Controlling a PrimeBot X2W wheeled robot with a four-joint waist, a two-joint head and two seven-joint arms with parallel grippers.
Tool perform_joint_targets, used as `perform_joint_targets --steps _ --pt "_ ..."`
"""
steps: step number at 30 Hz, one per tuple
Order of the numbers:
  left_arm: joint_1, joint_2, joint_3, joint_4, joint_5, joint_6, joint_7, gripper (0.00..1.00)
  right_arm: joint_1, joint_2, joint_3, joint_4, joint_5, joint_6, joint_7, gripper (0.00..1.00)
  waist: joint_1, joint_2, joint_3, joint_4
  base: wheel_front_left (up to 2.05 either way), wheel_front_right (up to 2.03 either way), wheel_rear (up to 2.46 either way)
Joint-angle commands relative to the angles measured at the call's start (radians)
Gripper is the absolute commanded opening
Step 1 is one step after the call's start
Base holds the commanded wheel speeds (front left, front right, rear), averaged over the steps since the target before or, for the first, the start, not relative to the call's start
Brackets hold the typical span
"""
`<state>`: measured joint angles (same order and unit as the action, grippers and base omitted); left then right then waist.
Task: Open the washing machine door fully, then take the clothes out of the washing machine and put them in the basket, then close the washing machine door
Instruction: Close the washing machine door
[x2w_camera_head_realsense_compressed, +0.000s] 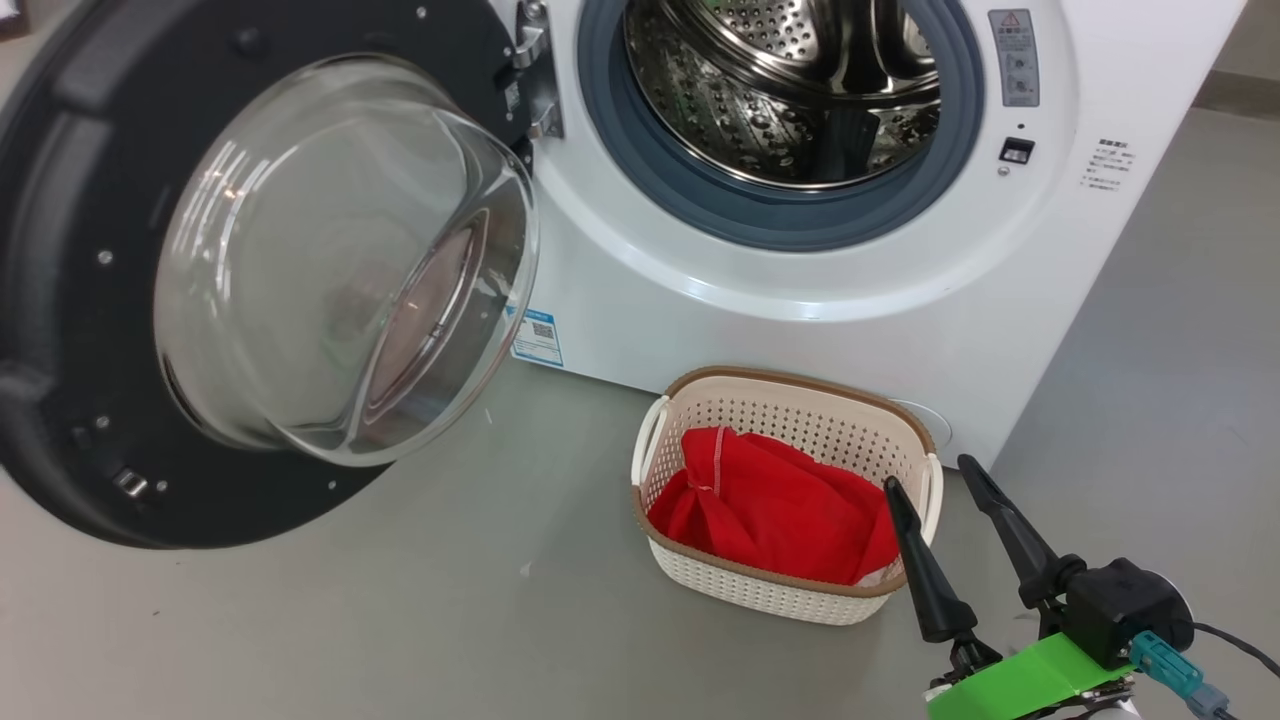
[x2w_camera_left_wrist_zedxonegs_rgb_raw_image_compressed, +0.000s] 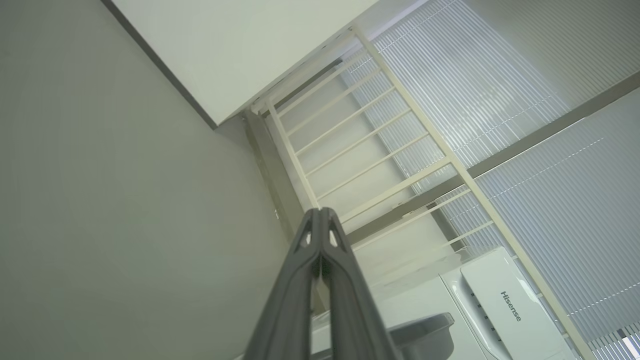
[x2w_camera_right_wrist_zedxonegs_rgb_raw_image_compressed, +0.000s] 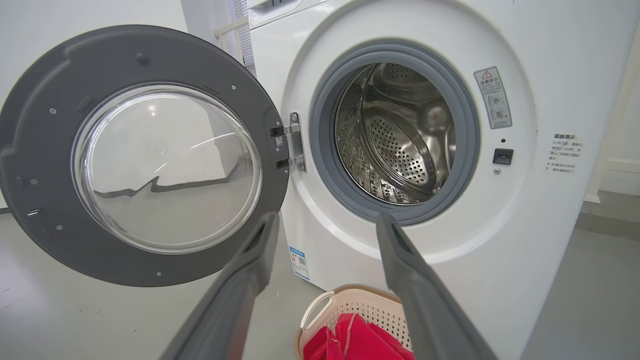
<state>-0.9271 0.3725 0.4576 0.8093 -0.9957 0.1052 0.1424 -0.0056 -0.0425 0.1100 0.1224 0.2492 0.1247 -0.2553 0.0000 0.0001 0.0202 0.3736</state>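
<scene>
The washing machine (x2w_camera_head_realsense_compressed: 800, 290) (x2w_camera_right_wrist_zedxonegs_rgb_raw_image_compressed: 500, 250) stands with its door (x2w_camera_head_realsense_compressed: 150, 300) (x2w_camera_right_wrist_zedxonegs_rgb_raw_image_compressed: 140, 155) swung wide to the left. Its steel drum (x2w_camera_head_realsense_compressed: 790, 90) (x2w_camera_right_wrist_zedxonegs_rgb_raw_image_compressed: 400, 135) holds no fabric that I can see. On the floor before the washer sits the basket (x2w_camera_head_realsense_compressed: 780, 590) (x2w_camera_right_wrist_zedxonegs_rgb_raw_image_compressed: 320, 305), with the red clothes (x2w_camera_head_realsense_compressed: 775, 505) (x2w_camera_right_wrist_zedxonegs_rgb_raw_image_compressed: 355, 340) piled inside. My right gripper (x2w_camera_head_realsense_compressed: 930, 475) (x2w_camera_right_wrist_zedxonegs_rgb_raw_image_compressed: 325, 220) hangs open and empty just right of the basket, fingers pointing at the washer. My left gripper (x2w_camera_left_wrist_zedxonegs_rgb_raw_image_compressed: 320, 212) is shut on nothing and points up at a wall and a railing.
Grey floor (x2w_camera_head_realsense_compressed: 350, 630) spreads left of and in front of the basket. The open door juts far into the left side. In the left wrist view a cream railing (x2w_camera_left_wrist_zedxonegs_rgb_raw_image_compressed: 390, 150), window blinds (x2w_camera_left_wrist_zedxonegs_rgb_raw_image_compressed: 475, 90) and a white Hisense appliance top (x2w_camera_left_wrist_zedxonegs_rgb_raw_image_compressed: 510, 305) show.
</scene>
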Motion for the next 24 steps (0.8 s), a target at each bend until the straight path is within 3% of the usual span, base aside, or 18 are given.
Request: perform_joint_targets --steps 1,7,15,24 --pt "-0.047 0.072 0.008 0.032 -0.009 0.021 0.041 0.00 -0.041 -0.008 0.025 -0.024 -0.001 0.006 -0.006 1.00 0.0000 -0.0001 0.009 -0.012 0.00 0.00 0.00" --pt "-0.084 0.100 -0.034 0.161 -0.019 -0.001 0.195 0.00 -0.046 -0.008 0.028 -0.024 -0.007 0.006 -0.006 1.00 0.0000 -0.0001 0.015 -0.031 0.00 0.00 0.00" --pt "-0.082 0.107 -0.073 0.237 -0.011 -0.051 0.264 0.00 -0.044 -0.008 0.000 -0.060 -0.018 0.006 -0.006 1.00 0.0000 -0.0001 0.021 -0.033 0.00 0.00 0.00" --pt "-0.098 0.066 -0.098 0.267 -0.031 -0.128 0.336 0.00 -0.036 -0.008 -0.036 -0.105 -0.057 0.006 -0.006 1.00 0.0000 -0.0001 0.035 -0.013 0.00 0.00 0.00"
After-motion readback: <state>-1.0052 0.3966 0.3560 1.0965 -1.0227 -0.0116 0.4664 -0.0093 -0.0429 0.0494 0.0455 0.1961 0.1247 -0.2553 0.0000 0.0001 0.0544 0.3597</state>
